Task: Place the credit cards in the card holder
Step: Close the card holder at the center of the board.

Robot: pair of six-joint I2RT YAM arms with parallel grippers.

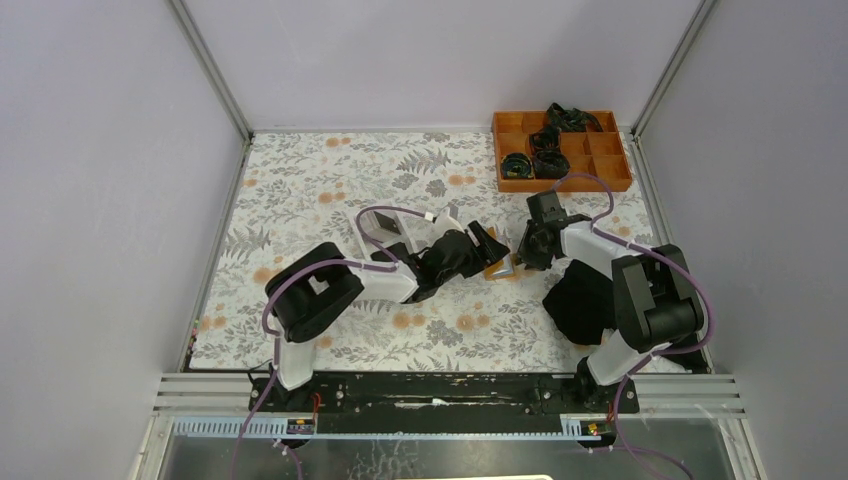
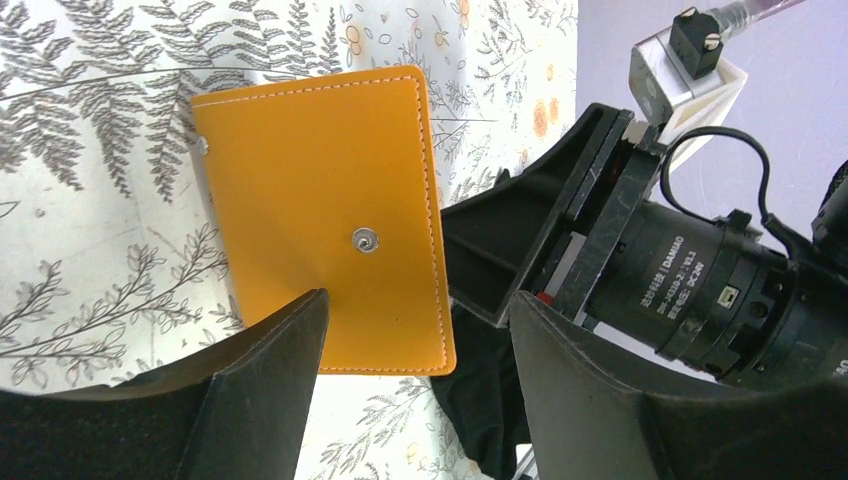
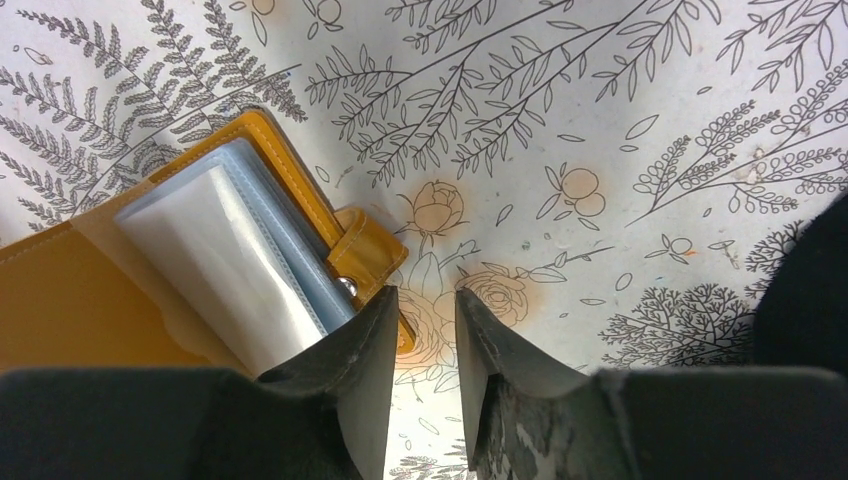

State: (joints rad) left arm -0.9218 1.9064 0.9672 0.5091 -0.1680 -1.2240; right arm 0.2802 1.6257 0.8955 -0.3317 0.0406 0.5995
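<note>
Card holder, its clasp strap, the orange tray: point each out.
card holder (image 2: 310, 190), left wrist view, bare middle of the orange cover.
clasp strap (image 3: 368, 250), right wrist view, on the strap's orange leather.
orange tray (image 1: 515, 116), top external view, far rim.

**Card holder mid-frame, between two claws**

The card holder (image 1: 500, 268) lies on the surface (image 1: 330, 180), just right of the frame's centre. The left claw (image 1: 488, 243) stands at its left and the right claw (image 1: 527, 250) at its right. A cloth (image 1: 580, 300) lies to its lower right. A tray (image 1: 612, 168) sits in the surface's upper right corner.
</note>
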